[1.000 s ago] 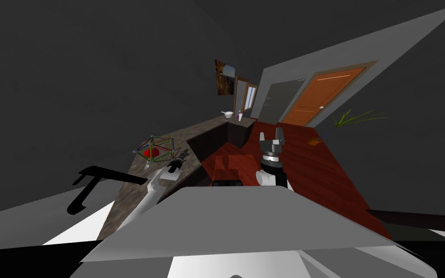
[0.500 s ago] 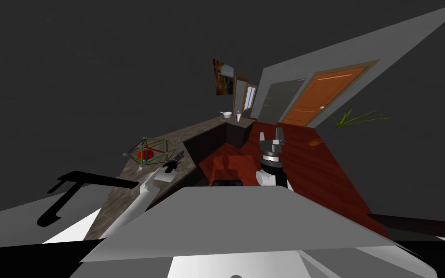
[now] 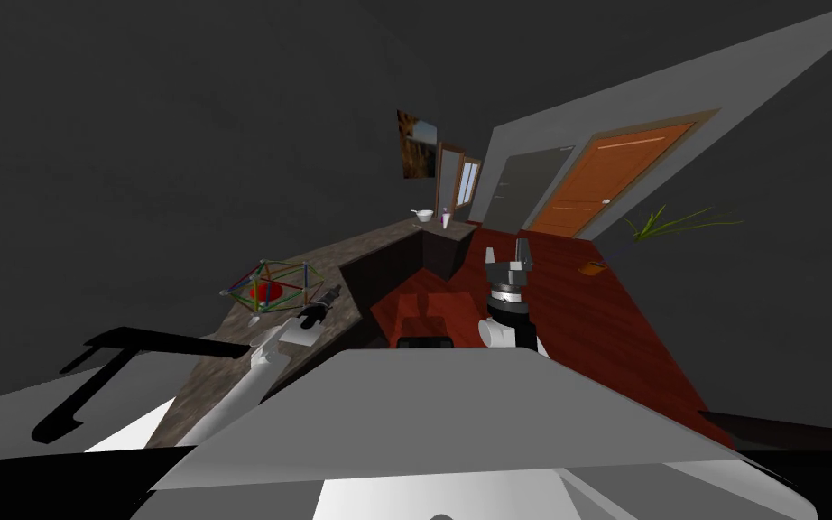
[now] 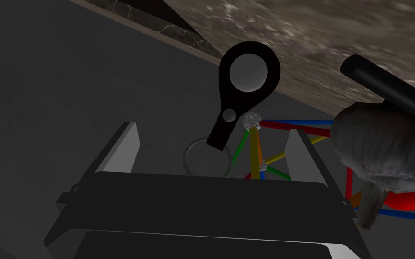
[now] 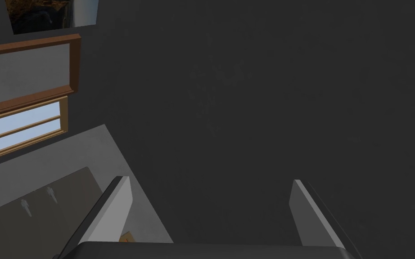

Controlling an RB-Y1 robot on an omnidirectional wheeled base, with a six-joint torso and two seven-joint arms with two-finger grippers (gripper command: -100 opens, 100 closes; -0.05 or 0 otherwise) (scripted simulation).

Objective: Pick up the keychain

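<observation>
The keychain (image 4: pixel 246 92) is a flat black fob with a round hole, joined to a thin wire ring (image 4: pixel 207 158). In the left wrist view it lies straight ahead of my left gripper (image 4: pixel 212 131), between the open fingers, and nothing is gripped. On the head view the left gripper (image 3: pixel 329 294) reaches over the mottled brown counter (image 3: pixel 360 257), right beside a ball-shaped toy of coloured rods (image 3: pixel 267 287) with a red ball inside. My right gripper (image 3: pixel 506 253) is raised over the floor, open and empty (image 5: pixel 210 180).
A grey lumpy object (image 4: pixel 382 144) and a black bar (image 4: pixel 386 87) sit close to the left gripper's right finger. A black bent bar (image 3: pixel 125 357) lies at the counter's near end. A bowl (image 3: pixel 423 215) and a cup (image 3: pixel 446 218) stand at its far end.
The whole head view has shifted, with counter and toy sliding left: my own move. My left hand has drifted slightly with it and stays open by the toy. The right arm is unchanged.
</observation>
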